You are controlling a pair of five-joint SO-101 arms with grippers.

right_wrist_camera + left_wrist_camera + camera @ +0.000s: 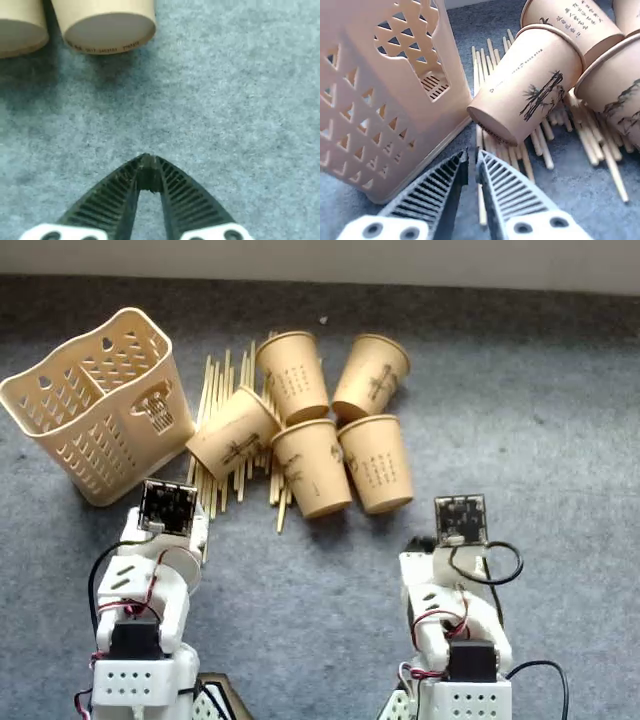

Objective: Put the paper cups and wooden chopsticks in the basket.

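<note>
Several paper cups lie on their sides in a cluster, among them one [232, 430] nearest the basket and one [377, 462] at the front right. They rest on a spread of wooden chopsticks [222, 390]. The cream slotted basket [95, 405] stands tilted at the back left. My left gripper [471, 153] hovers just in front of the basket [385, 90] and the nearest cup [530, 90], its tips nearly touching, holding nothing. More chopsticks [540, 145] lie under that cup. My right gripper [148, 159] is shut and empty over bare carpet, short of two cup bases [107, 25].
Everything sits on grey carpet [540, 420]. The left arm's base [140, 640] and the right arm's base [455, 640] stand at the front edge. Bare carpet stretches to the right of the cups and between the arms.
</note>
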